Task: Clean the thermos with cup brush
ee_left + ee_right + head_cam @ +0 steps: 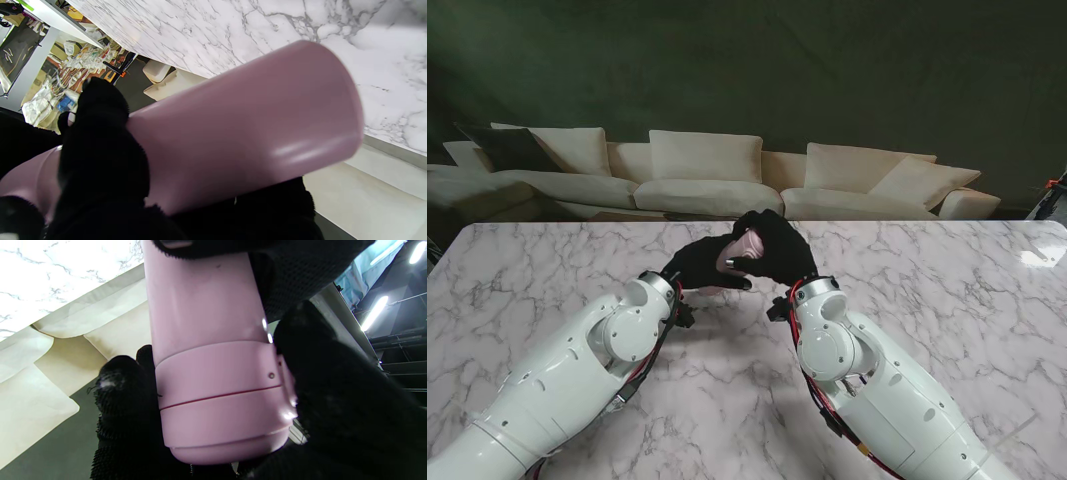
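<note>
A pink thermos (744,250) is held off the marble table (947,300) between my two black-gloved hands, near the table's middle and far from me. My left hand (702,265) wraps the thermos body (233,133), fingers (100,143) curled over it. My right hand (777,245) is closed around the lid end (220,396), with fingers (126,406) on both sides of the cap. The thermos lies tilted, its lid on. No cup brush shows in any view.
A cream sofa (707,175) with cushions runs along the far edge of the table. My two white forearms (597,360) rise from the near corners toward the middle. A cluttered shelf area (66,66) shows past the table edge in the left wrist view.
</note>
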### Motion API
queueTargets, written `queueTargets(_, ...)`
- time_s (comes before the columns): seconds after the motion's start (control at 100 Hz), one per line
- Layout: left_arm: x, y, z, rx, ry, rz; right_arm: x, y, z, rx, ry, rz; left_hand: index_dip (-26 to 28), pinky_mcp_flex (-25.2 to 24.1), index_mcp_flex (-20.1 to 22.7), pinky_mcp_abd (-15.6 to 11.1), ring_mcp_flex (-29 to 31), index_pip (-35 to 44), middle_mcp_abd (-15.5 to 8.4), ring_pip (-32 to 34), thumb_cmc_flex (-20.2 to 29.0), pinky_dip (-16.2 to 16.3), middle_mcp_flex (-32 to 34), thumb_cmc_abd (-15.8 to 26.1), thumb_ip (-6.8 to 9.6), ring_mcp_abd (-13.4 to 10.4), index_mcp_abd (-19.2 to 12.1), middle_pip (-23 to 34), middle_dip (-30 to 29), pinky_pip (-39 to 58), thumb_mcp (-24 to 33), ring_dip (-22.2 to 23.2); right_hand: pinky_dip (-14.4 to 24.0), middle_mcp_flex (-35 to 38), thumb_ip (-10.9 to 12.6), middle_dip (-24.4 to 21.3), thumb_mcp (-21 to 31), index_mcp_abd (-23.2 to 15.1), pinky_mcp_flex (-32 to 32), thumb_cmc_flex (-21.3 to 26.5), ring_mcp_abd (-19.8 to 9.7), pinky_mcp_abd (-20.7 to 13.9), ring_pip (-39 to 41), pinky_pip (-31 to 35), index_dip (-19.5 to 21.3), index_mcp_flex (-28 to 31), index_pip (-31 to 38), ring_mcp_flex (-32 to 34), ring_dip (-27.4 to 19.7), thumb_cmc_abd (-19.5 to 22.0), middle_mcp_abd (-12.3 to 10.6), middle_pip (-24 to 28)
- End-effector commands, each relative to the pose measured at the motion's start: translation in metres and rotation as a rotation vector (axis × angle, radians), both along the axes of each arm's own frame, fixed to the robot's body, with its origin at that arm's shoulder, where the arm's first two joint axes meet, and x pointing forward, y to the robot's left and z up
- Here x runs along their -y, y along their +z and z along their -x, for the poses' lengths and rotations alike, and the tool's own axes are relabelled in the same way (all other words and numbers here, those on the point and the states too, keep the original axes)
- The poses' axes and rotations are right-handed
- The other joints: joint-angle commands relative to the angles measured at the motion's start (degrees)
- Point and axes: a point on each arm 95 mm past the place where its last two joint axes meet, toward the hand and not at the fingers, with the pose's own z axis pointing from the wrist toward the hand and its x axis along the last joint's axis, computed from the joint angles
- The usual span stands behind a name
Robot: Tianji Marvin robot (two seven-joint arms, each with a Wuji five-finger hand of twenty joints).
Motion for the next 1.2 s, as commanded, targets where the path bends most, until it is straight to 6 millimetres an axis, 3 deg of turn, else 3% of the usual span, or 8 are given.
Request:
queueTargets(0.0,0.004,0.001,-0.004,0.009,0.027,0.013,-0.017,0.0,0.012,-0.02,0.055,-0.037,7.15,7.48,2.13,-1.15,6.21,5.47,-2.86,6.34,15.77,3.09,6.04,11.08,2.93,0.29,-4.35,-0.73,7.39,14.87,13.17,2.77,-0.3,4.15,3.11,2.69,11.75,0.04,-1.72,12.04,-13.68,-2.34,8.06,-0.59,-0.88,0.5,3.56,8.96,2.93,12.78,-2.74,8.45)
queueTargets(0.17,0.004,-0.002,-0.004,0.037,0.071,0.043,-0.019,-0.005,0.018,-0.059,0.083,-0.051,6.66,11.56,2.98,-0.38,10.9,18.48,-4.83,9.77,19.35,3.05,16.16,9.19,1.94,0.76,-6.94,-7.37,14.69,19.87,17.34,4.29,0.68,2.22,4.06,0.94,2.09,0.81,-7.1,7.66,-12.53,1.02,2.19,-4.04,-5.73,-2.6,4.03,5.67,3.29,14.96,-2.87,5.07)
queueTargets(0.37,0.003,-0.004,-0.004,0.043,0.088,0.059,-0.022,-0.01,0.021,-0.087,0.103,-0.037,6.13,13.52,4.91,-0.29,12.77,23.1,-5.72,11.43,19.38,3.22,18.76,8.2,1.53,1.19,-8.73,-6.52,15.06,21.55,20.15,5.13,2.61,-0.25,5.2,-0.8,-0.62,4.56,-15.45,0.65,-11.4,4.17,-2.33,-6.2,-9.31,-4.79,-0.28,0.36,2.3,15.77,-3.44,1.41)
queueTargets(0.49,0.003,-0.006,-0.003,0.037,0.091,0.063,-0.022,-0.013,0.023,-0.106,0.125,-0.039,5.71,13.53,5.21,-0.3,12.9,23.34,-5.73,11.2,19.31,3.17,19.02,8.07,1.51,1.24,-9.06,-6.64,14.84,21.55,20.41,4.99,6.35,-2.74,11.35,-6.07,-1.72,6.78,-24.89,-10.11,-10.48,5.7,-7.84,-10.63,-3.83,-4.73,-13.52,-6.12,0.79,18.54,-3.1,-4.97)
queueTargets(0.67,0.002,-0.007,-0.002,0.037,0.092,0.062,-0.019,-0.013,0.025,-0.096,0.14,-0.025,5.58,13.72,6.05,-0.44,13.17,24.24,-5.59,11.04,19.47,3.07,19.5,7.97,1.46,1.43,-9.79,-6.67,14.73,21.51,20.98,4.9,3.19,-5.98,11.84,-14.52,-9.18,6.17,-38.13,-15.55,-9.2,7.94,-23.84,-25.03,-8.19,-9.96,-22.5,-14.41,-6.38,19.2,-3.78,-14.61)
queueTargets(0.95,0.001,-0.008,-0.001,0.042,0.084,0.048,-0.012,-0.01,0.025,-0.07,0.133,-0.011,3.8,14.73,7.88,0.09,14.13,24.76,-6.18,10.67,19.74,2.67,20.9,8.01,0.84,1.99,-10.51,-7.22,13.83,21.38,22.09,4.49,0.84,-11.1,12.04,-18.84,-15.2,4.13,-41.97,-17.92,-8.73,7.62,-34.41,-33.33,-13.17,-16.83,-29.71,-18.07,-11.32,20.64,-4.86,-22.58)
queueTargets(1.07,-0.001,-0.008,-0.001,0.05,0.072,0.019,-0.007,-0.008,0.024,-0.056,0.126,-0.002,3.13,14.91,8.45,0.21,14.27,24.72,-6.02,10.52,19.87,2.56,21.06,8.19,0.57,2.04,-10.77,-7.29,13.45,21.37,22.31,4.32,0.52,-11.95,12.14,-20.13,-17.19,1.34,-42.61,-18.15,-9.04,7.71,-36.72,-35.3,-15.87,-18.38,-32.0,-18.81,-12.24,20.83,-7.25,-25.48)
queueTargets(1.19,-0.002,-0.009,-0.001,0.048,0.064,-0.004,-0.005,-0.005,0.025,-0.065,0.117,-0.021,2.7,14.92,8.82,0.21,14.32,24.67,-6.09,10.47,19.97,2.5,21.13,8.18,0.42,2.09,-10.98,-7.15,13.3,21.38,22.42,4.25,-4.99,-11.77,12.1,-21.5,-18.17,-4.33,-45.01,-19.25,-8.52,16.19,-40.04,-42.37,-19.54,-19.44,-32.67,-20.05,-14.3,19.91,-12.01,-29.2)
